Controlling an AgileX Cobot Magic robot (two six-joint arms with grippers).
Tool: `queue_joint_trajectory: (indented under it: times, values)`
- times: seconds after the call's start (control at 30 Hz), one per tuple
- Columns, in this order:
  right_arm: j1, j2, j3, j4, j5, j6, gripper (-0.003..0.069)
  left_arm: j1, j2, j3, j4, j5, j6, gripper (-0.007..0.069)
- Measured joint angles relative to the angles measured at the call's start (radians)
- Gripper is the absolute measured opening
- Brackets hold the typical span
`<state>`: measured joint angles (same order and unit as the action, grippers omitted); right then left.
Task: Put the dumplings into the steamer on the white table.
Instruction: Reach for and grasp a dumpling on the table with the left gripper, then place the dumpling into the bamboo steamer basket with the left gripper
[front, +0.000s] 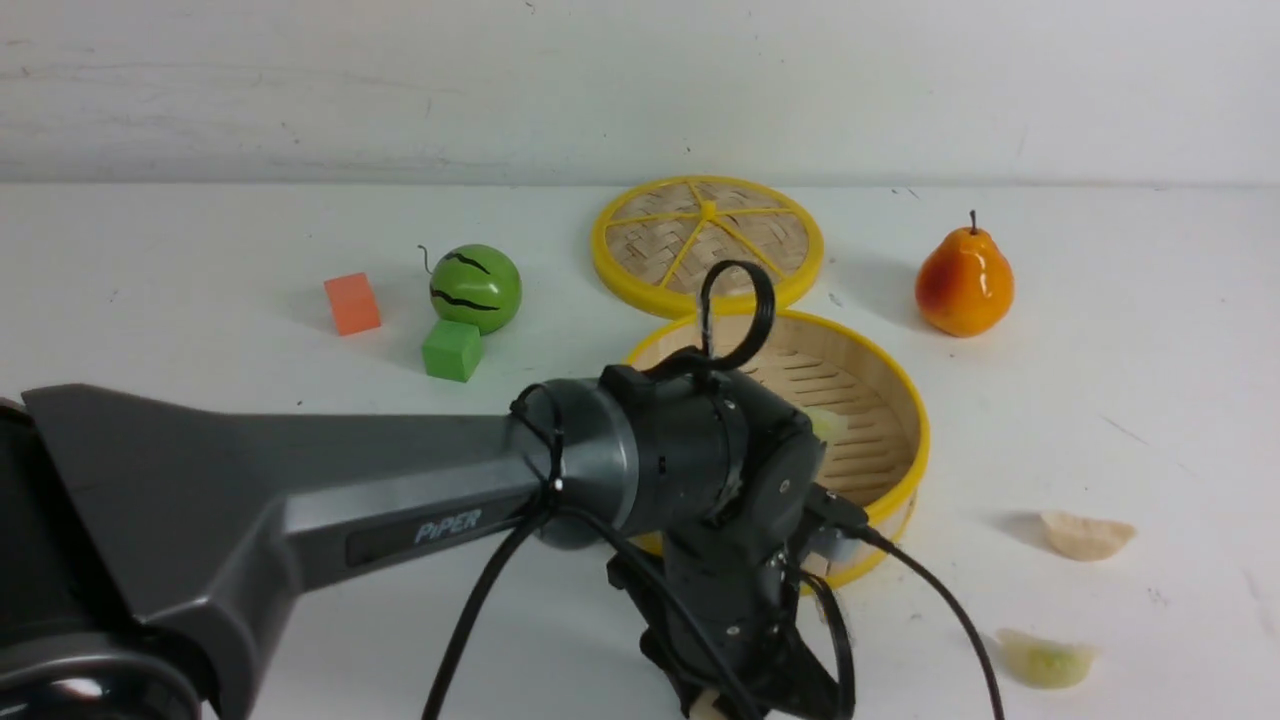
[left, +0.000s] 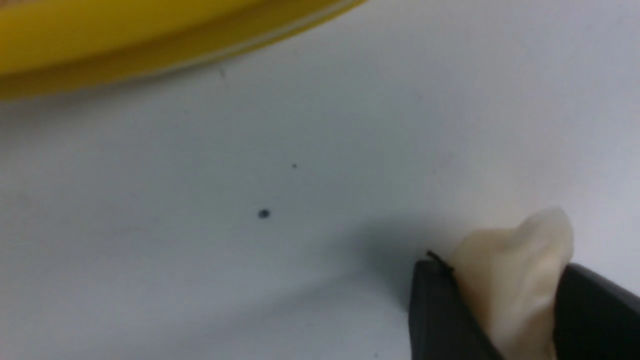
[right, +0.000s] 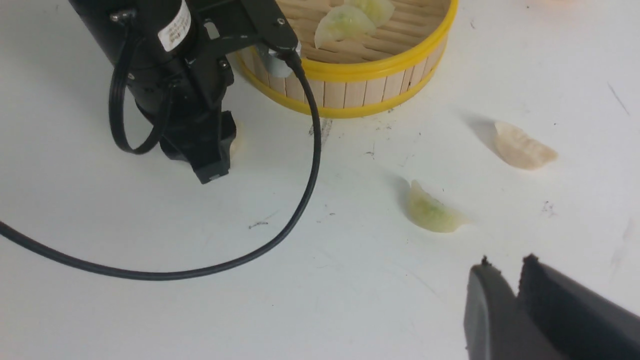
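A cream dumpling (left: 530, 240) is gripped by the left end effector (left: 500, 270), low over the table (front: 1100, 400) at 7 o'clock of the steamer (front: 922, 440). Two greenish dumplings (right: 345, 22) are seen inside the steamer. A second cream dumpling (front: 1087, 535) and a loose greenish dumpling (front: 1045, 660) are seen on the table at 4 o'clock of it. The right end effector (right: 507, 262) is held narrow and empty.

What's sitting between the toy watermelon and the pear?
The flat woven steamer lid with yellow spokes lies between them, shown in the front view.
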<state>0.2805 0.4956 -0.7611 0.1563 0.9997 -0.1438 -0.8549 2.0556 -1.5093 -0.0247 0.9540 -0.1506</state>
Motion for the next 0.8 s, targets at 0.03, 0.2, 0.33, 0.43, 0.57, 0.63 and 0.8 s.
queue_joint_trajectory:
  times: [0.03, 0.2, 0.33, 0.43, 0.57, 0.63, 0.8]
  values:
    - [0.000, 0.000, 0.000, -0.001, 0.000, 0.000, 0.0093, 0.000, 0.000, -0.022, 0.003, 0.019, 0.000, 0.0272]
    - [0.000, 0.000, 0.000, -0.002, -0.001, 0.000, 0.0095, 0.021, -0.033, -0.207, 0.042, 0.129, 0.000, 0.0277]
    - [0.000, 0.031, 0.000, -0.019, -0.001, 0.031, 0.0080, 0.131, -0.047, -0.430, 0.025, 0.176, -0.003, 0.0277]
    - [0.000, 0.089, 0.000, -0.047, 0.001, 0.045, 0.0057, 0.196, -0.021, -0.501, -0.022, 0.180, -0.007, 0.0277]
    - [0.000, 0.270, -0.001, -0.088, -0.007, 0.054, -0.0008, 0.274, 0.072, -0.574, -0.097, 0.183, -0.008, 0.0277]
    - [0.000, 0.364, -0.014, -0.089, -0.023, 0.065, -0.0021, 0.291, 0.123, -0.575, -0.097, 0.183, -0.014, 0.0277]
    - [0.000, 0.585, -0.066, -0.089, -0.074, 0.078, -0.0021, 0.309, 0.215, -0.575, -0.059, 0.165, -0.069, 0.0277]
